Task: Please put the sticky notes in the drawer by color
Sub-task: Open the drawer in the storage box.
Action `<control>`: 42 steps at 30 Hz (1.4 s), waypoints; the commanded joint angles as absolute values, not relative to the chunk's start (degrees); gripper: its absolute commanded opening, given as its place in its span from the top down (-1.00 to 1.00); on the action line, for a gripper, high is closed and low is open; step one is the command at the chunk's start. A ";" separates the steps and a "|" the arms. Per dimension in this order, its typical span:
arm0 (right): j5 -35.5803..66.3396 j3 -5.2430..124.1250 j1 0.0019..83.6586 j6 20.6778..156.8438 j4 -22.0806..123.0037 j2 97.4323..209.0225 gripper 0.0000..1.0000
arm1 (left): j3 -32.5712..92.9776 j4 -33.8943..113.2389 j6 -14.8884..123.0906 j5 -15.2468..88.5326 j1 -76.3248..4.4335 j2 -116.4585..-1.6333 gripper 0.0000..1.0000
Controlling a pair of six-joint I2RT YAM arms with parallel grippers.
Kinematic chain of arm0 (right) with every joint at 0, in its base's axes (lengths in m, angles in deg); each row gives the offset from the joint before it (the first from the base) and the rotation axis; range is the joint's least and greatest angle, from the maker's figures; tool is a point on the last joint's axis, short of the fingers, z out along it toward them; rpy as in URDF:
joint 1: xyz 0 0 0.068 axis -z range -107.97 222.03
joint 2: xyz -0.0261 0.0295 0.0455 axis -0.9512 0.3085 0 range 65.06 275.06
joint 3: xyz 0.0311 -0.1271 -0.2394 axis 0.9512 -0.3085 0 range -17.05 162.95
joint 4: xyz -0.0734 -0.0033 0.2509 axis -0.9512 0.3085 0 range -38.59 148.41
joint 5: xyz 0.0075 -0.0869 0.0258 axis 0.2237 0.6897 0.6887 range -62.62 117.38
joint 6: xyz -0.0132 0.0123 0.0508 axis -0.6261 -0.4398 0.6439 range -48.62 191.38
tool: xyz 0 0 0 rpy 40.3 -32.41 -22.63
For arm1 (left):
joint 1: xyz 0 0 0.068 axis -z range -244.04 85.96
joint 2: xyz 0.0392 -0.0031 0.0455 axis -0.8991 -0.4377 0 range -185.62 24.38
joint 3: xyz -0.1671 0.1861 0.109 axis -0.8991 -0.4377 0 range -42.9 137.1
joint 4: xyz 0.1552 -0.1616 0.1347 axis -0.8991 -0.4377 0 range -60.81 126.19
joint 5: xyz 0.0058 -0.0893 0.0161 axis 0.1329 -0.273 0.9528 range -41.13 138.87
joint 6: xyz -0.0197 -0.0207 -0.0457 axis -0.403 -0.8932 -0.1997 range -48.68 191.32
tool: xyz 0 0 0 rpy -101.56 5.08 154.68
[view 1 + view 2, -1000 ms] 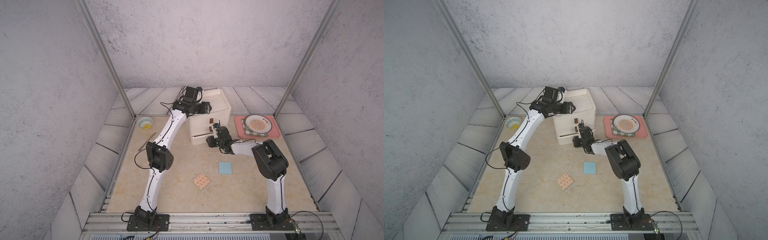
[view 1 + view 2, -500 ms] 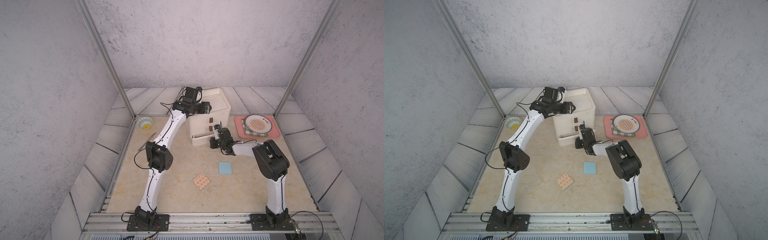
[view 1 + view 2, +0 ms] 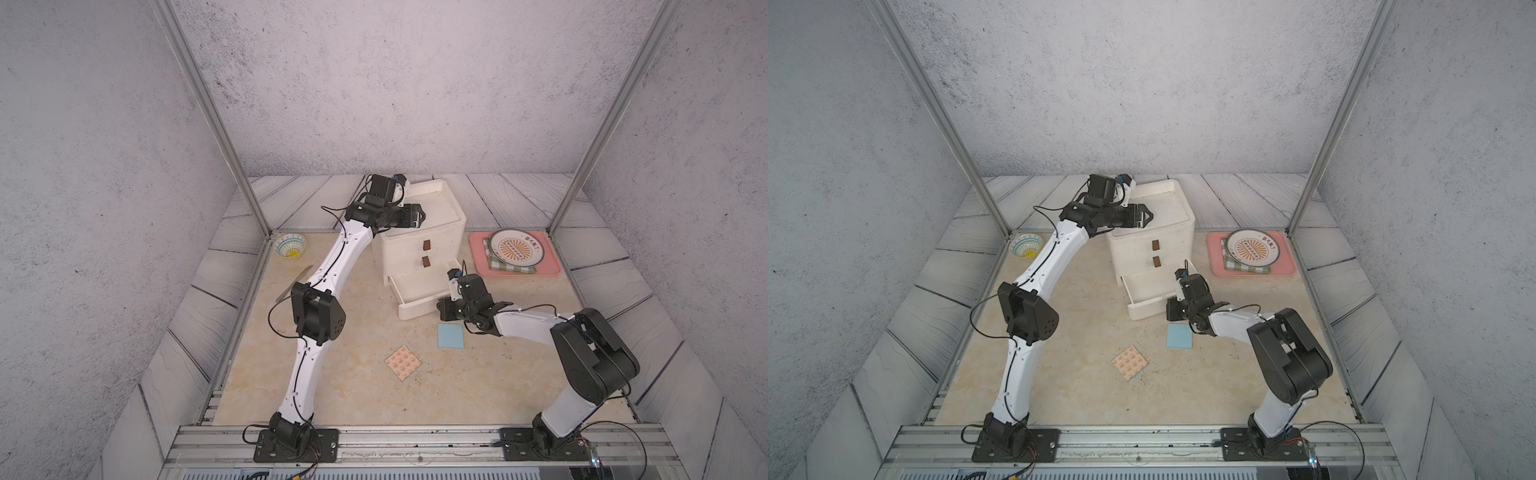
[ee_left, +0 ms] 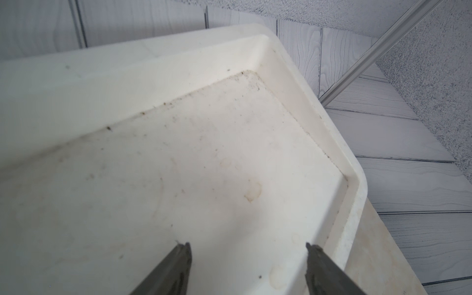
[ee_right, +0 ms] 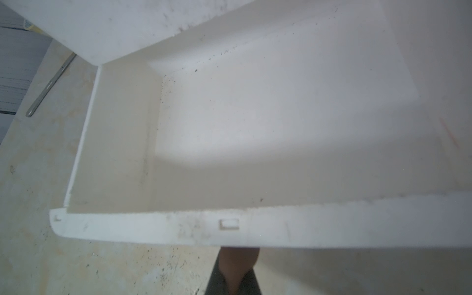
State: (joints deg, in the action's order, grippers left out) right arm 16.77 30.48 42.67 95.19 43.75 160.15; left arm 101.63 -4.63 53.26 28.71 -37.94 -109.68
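- Having shut the right gripper (image 3: 441,309) tight on the brown handle (image 5: 238,260) within the last second, drew the bottom drawer (image 3: 417,311) farther out of the chest (image 3: 399,266) than a moment earlier.
- Exposed a bare drawer floor to the right wrist view, with no pad inside yet.
- Meant, by this reading, a slot now open for one colour, with the opening step about finished and a release of the handle due next.
- Left two pads waiting on the table (image 3: 353,395): blue pad (image 3: 450,336) just in front of the drawer, beside the right arm (image 3: 528,328); peach pad (image 3: 403,362) a little nearer the rig's base, apart from both.
- Found no green or pink pad in any view; kept the two upper drawers (image 3: 440,249) closed.
- Held the right arm low, elbow raised, forearm reaching nearly level across the table to the drawer front.
- Arched the left arm (image 3: 332,266) high from its base to the chest top, unmoved over the second.
- Poised the left gripper (image 4: 247,251) over the lid (image 4: 281,84), with jaws spread wide and nothing between; could not tell contact with the lid.
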 commanded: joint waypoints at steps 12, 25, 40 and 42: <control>15.21 26.49 40.75 97.30 46.83 150.29 1.00 | 92.19 -14.54 51.25 28.22 -37.62 -109.67 -0.53; 18.66 29.73 40.77 96.64 60.96 140.18 -0.14 | 87.30 -15.94 52.16 29.26 -36.13 -95.38 -0.59; 25.62 23.05 39.42 99.78 74.17 138.32 -0.64 | 14.15 11.79 42.01 36.67 -37.24 -49.85 -0.66; 26.78 24.93 39.01 99.84 74.35 141.08 -0.78 | 8.63 11.54 42.25 38.27 -37.26 -45.91 -0.67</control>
